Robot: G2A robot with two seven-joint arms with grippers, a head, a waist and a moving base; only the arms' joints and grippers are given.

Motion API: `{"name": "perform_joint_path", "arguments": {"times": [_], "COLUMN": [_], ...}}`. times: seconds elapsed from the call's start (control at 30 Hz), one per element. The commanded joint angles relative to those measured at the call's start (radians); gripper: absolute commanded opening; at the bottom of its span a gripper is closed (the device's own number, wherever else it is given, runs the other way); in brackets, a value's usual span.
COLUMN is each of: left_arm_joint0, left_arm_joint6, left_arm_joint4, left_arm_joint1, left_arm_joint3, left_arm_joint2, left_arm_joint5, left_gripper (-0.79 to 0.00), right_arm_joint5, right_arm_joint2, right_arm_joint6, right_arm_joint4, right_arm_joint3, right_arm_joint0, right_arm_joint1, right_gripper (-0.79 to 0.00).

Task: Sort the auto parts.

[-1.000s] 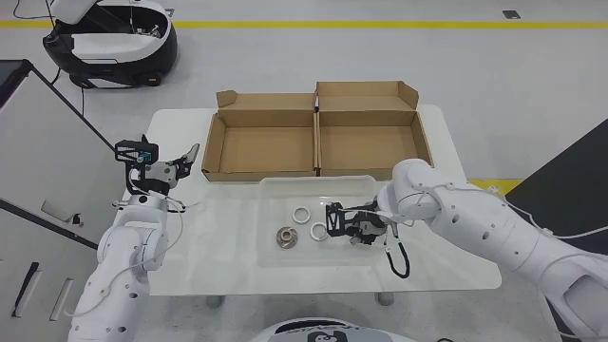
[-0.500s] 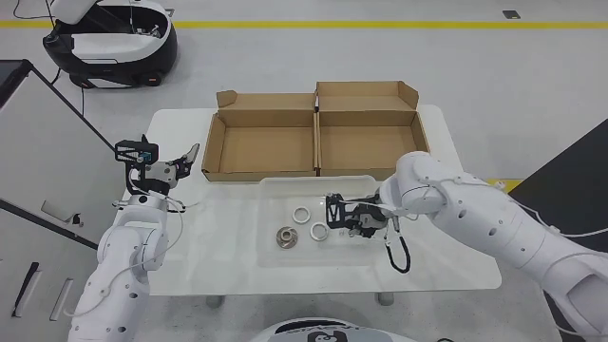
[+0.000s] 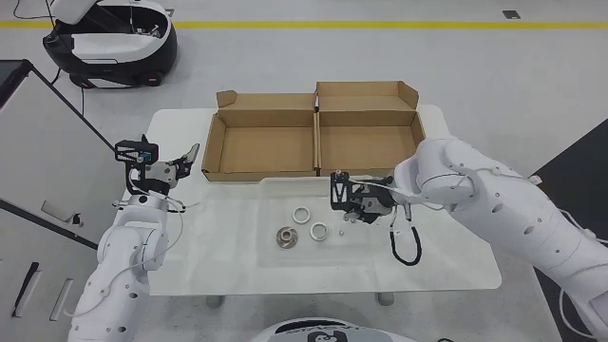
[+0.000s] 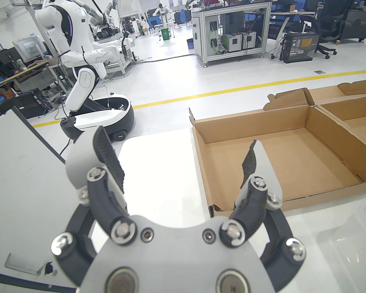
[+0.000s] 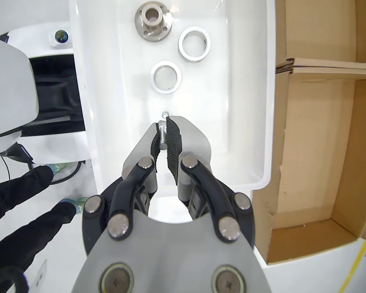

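My right gripper [image 5: 164,131] [image 3: 336,199] is shut on a small threaded bolt [image 5: 162,135] and hangs above the clear plastic tray [image 3: 271,247] [image 5: 267,92]. In the tray lie a flanged metal hub [image 5: 152,21] [image 3: 287,237] and two metal rings [image 5: 194,44] [image 5: 165,77] [image 3: 301,216] [image 3: 319,232]. Two open cardboard boxes stand behind the tray, a left one [image 3: 261,147] [image 4: 280,153] and a right one [image 3: 369,138]. My left gripper [image 4: 180,160] [image 3: 180,163] is open and holds nothing, raised above the table's left edge near the left box.
The white table [image 3: 218,247] has free room left of the tray. A white mobile robot [image 3: 109,33] stands on the floor beyond the table's far left corner. A pale, dark-framed panel [image 3: 38,152] leans at the left.
My right gripper has risen out of the tray with the bolt and drawn back toward the boxes. The left arm has kept still.
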Motion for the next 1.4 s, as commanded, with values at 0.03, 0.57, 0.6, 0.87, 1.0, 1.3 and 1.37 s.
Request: {"name": "perform_joint_path", "arguments": {"times": [0.03, 0.57, 0.6, 0.87, 1.0, 1.3, 1.37], "left_arm_joint0": [0.000, 0.000, 0.000, 0.000, 0.000, 0.000, 0.000], "left_arm_joint6": [0.000, 0.000, 0.000, 0.000, 0.000, 0.000, 0.000], "left_arm_joint4": [0.000, 0.000, 0.000, 0.000, 0.000, 0.000, 0.000], "left_arm_joint1": [0.000, 0.000, 0.000, 0.000, 0.000, 0.000, 0.000], "left_arm_joint3": [0.000, 0.000, 0.000, 0.000, 0.000, 0.000, 0.000], "left_arm_joint2": [0.000, 0.000, 0.000, 0.000, 0.000, 0.000, 0.000], "left_arm_joint5": [0.000, 0.000, 0.000, 0.000, 0.000, 0.000, 0.000], "left_gripper": [0.000, 0.000, 0.000, 0.000, 0.000, 0.000, 0.000], "right_arm_joint5": [0.004, -0.066, -0.075, -0.179, -0.227, -0.286, -0.303], "right_arm_joint2": [0.039, 0.264, 0.278, 0.367, 0.386, 0.330, 0.302], "right_arm_joint6": [-0.018, -0.110, -0.118, -0.163, -0.178, -0.226, -0.244], "right_arm_joint4": [0.024, 0.157, 0.163, 0.294, 0.374, 0.507, 0.519], "right_arm_joint3": [-0.032, -0.069, -0.065, -0.018, 0.012, 0.082, 0.097], "right_arm_joint0": [-0.003, -0.095, -0.104, -0.135, -0.121, -0.038, -0.009], "right_arm_joint1": [0.009, 0.071, 0.075, 0.097, 0.100, 0.083, 0.075], "right_gripper": [-0.785, -0.785, -0.785, -0.785, -0.785, -0.785, -0.785]}}
